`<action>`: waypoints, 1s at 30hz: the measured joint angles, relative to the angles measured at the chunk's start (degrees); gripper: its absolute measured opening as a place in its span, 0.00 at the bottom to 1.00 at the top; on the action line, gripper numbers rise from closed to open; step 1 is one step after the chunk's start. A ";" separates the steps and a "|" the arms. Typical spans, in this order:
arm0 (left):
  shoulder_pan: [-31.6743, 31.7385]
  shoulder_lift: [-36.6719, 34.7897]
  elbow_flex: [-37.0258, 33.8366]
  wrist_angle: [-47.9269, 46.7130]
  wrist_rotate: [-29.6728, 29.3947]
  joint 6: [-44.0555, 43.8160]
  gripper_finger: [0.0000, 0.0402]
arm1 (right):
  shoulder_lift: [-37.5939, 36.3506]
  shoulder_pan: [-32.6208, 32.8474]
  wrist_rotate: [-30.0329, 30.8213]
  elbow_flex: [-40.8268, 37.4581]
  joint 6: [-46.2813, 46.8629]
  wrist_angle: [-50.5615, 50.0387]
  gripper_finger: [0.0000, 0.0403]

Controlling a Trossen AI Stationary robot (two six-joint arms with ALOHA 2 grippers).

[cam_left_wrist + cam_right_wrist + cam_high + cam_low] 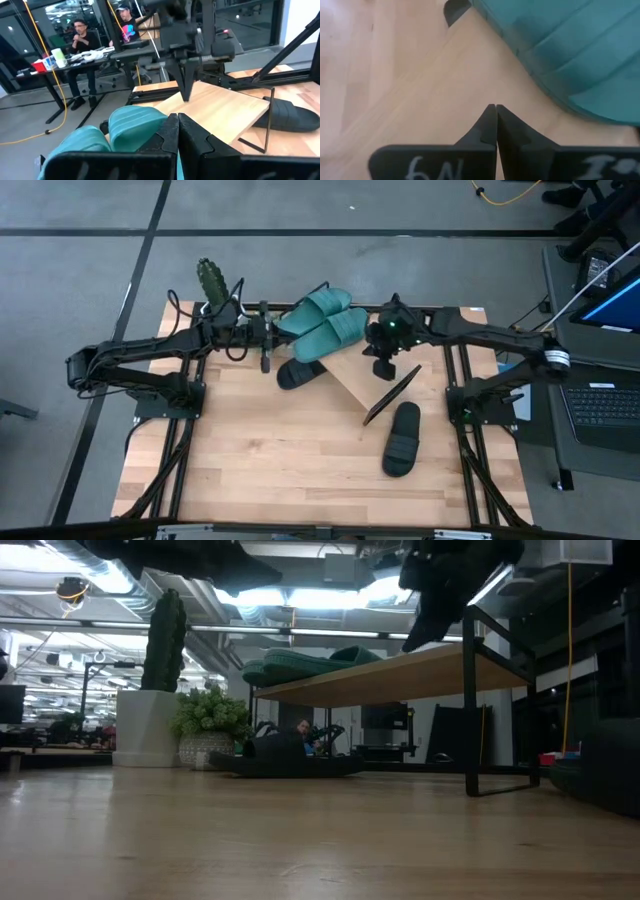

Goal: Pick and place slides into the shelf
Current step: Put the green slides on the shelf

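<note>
Two teal slides [325,322] lie side by side on the left end of the level shelf [362,378], toward the far edge. One black slide [300,372] rests on the table at the shelf's left side. The other black slide [402,438] lies on the table near the shelf's right end. My left gripper [272,330] is shut, close above the teal slides [132,125]. My right gripper [385,365] is shut and points down over the bare shelf board [420,100], next to a teal slide [580,55]. My left gripper's shut fingers [170,132] come level from the table's left, a little above the left ends of the teal slides; they do not touch them. My right gripper's shut fingers [187,87] hang just over the shelf board [225,107]; whether they touch it cannot be told.
A cactus in a pot [212,280] and a small plant [205,725] stand at the table's far left. Both arm bases sit at the table's sides. A laptop [605,405] is off the right edge. People [82,40] sit at a desk beyond the table. Bare tabletop [290,455] lies toward the near edge.
</note>
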 joint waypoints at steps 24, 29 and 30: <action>0.00 0.00 0.00 -0.17 -0.04 1.90 0.00 | 6.18 -5.71 2.63 0.04 -3.97 6.30 0.01; 0.00 0.00 0.00 -0.24 -0.02 1.90 0.00 | 6.18 -5.69 4.79 0.03 -4.17 7.37 0.01; 0.00 0.02 0.00 -0.25 -0.03 1.90 0.00 | 6.18 -5.72 4.97 0.03 -4.19 7.39 0.01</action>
